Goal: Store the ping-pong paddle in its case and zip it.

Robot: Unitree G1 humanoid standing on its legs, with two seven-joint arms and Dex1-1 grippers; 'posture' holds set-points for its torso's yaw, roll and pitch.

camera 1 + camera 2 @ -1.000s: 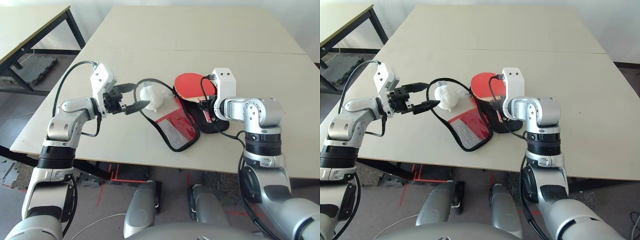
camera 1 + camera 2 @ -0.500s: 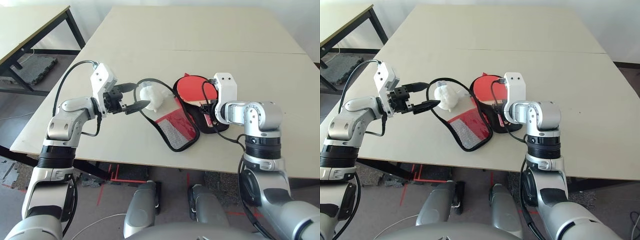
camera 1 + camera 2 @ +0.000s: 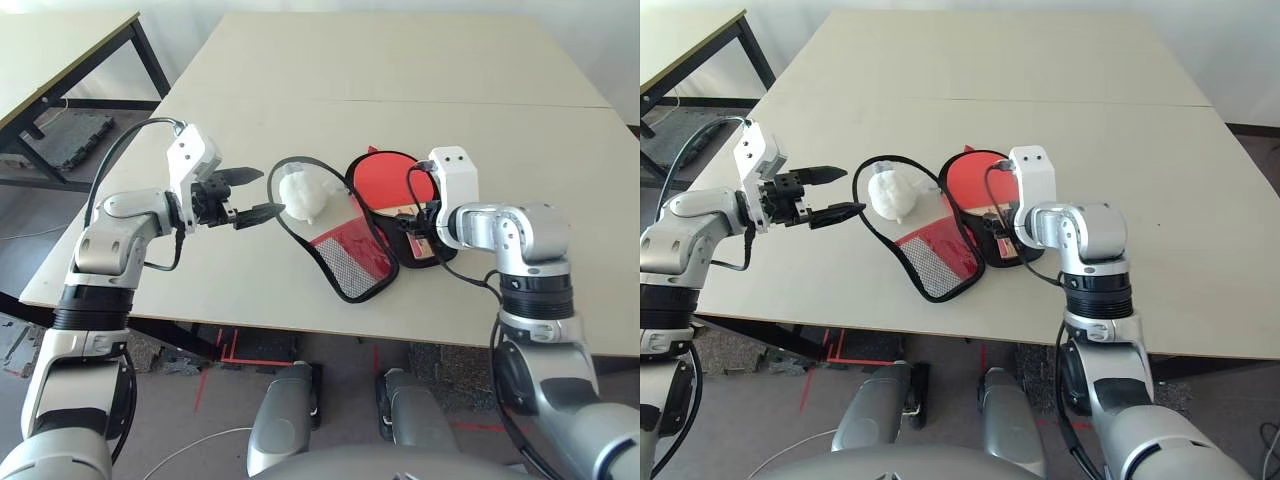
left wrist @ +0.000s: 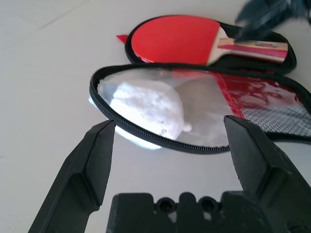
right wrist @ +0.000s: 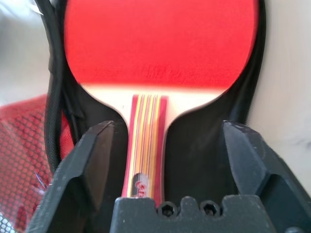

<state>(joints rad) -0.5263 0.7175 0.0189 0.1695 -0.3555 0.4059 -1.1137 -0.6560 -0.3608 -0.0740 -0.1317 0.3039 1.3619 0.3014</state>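
Paddle (image 5: pixel 160 46) handle end cut off between spread right fingers (image 5: pixel 82 170).

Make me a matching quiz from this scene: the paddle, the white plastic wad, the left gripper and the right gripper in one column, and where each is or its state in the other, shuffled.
Things:
1. ping-pong paddle
2. white plastic wad
3. left gripper
4. right gripper

States:
A. open, its fingers either side of the paddle's handle
B. lying on the case's black lining
C. open, beside the case's raised flap
D. sitting in the open flap

Pairs: 1-B, 2-D, 3-C, 4-A
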